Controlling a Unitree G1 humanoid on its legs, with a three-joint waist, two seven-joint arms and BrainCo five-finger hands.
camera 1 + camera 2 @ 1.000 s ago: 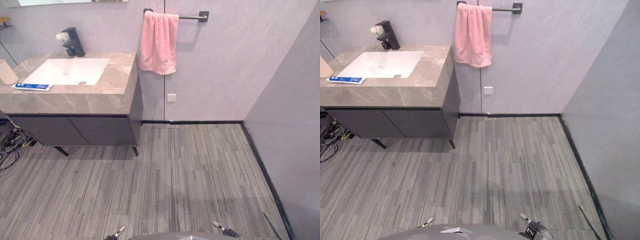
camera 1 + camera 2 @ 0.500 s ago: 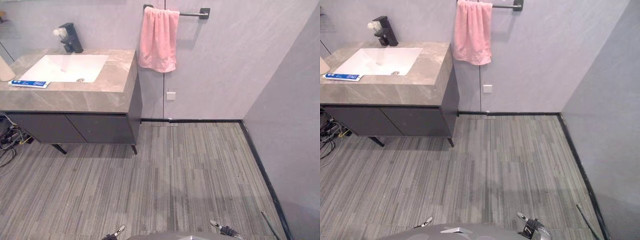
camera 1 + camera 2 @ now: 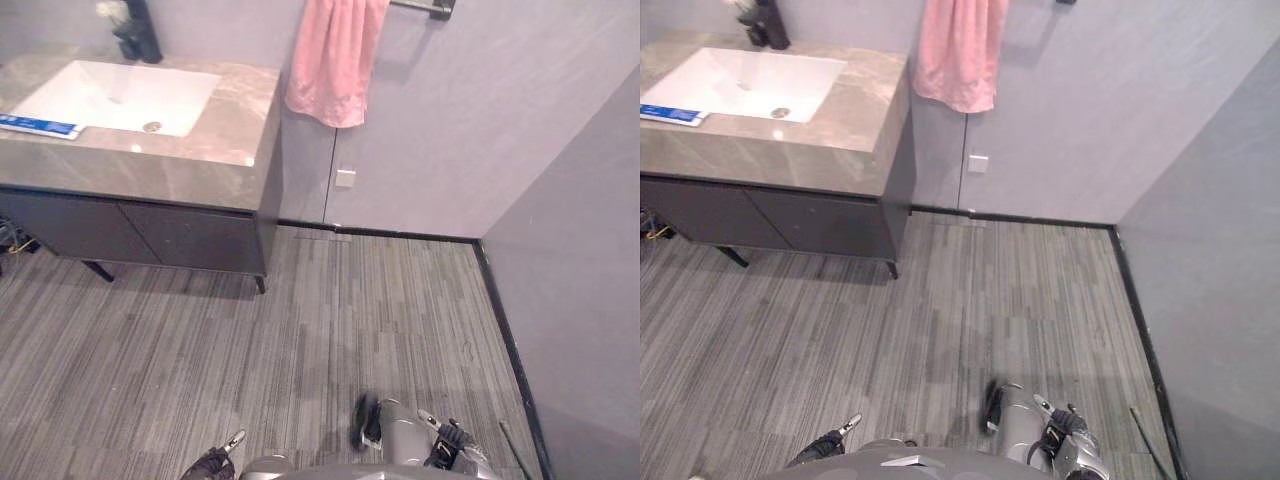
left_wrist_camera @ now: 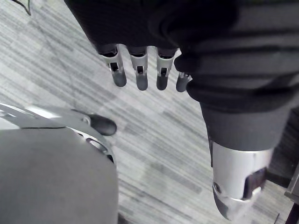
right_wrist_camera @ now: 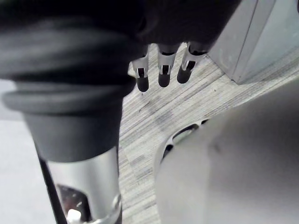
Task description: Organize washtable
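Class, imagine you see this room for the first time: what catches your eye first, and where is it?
A pink towel hangs on the wall right of the grey counter. A white sink is set in it, with a blue tube lying at the sink's left. The left hand and right hand hang open above the striped floor.
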